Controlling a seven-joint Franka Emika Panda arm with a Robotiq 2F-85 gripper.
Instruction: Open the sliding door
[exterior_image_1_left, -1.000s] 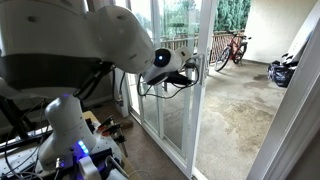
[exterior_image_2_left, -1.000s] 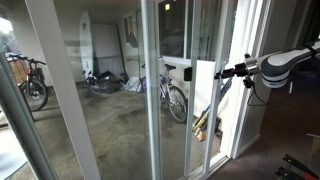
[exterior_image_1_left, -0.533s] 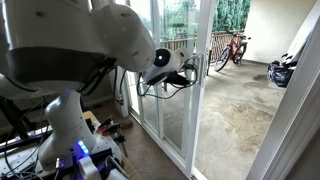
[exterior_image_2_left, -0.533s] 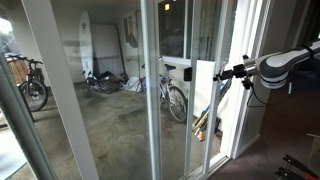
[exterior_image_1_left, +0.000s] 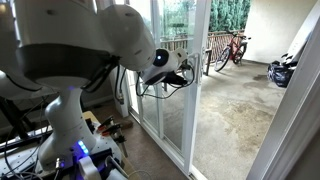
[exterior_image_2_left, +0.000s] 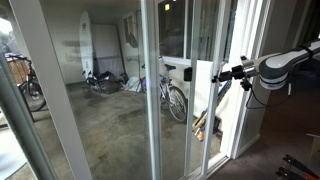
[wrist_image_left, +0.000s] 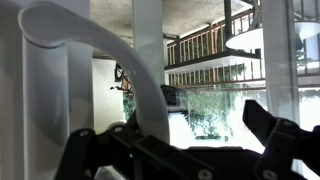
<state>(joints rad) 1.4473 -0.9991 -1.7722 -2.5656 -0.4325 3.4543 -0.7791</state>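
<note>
The sliding door's white upright (exterior_image_1_left: 204, 70) stands beside my gripper (exterior_image_1_left: 186, 71) in an exterior view; to its right the doorway is open onto the patio. From outside, my gripper (exterior_image_2_left: 229, 72) reaches to the same upright (exterior_image_2_left: 207, 100). In the wrist view the white D-shaped handle (wrist_image_left: 100, 45) curves down in front of the glass. It passes between my dark fingers (wrist_image_left: 280, 135), close to the left one. My gripper (wrist_image_left: 170, 125) is open around the handle, and I cannot see whether a pad touches it.
A handle-less glass panel (exterior_image_1_left: 150, 95) stands left of the door. Bicycles (exterior_image_1_left: 235, 47) and a dark bundle (exterior_image_1_left: 282, 70) are on the patio. Cables lie by the robot base (exterior_image_1_left: 90, 140). A bicycle (exterior_image_2_left: 175, 100) and a white board (exterior_image_2_left: 87, 45) show through the glass.
The door has slid a little: its upright has shifted left in one exterior view, and the near frame has shifted right in the other. My arm moved along with it.
</note>
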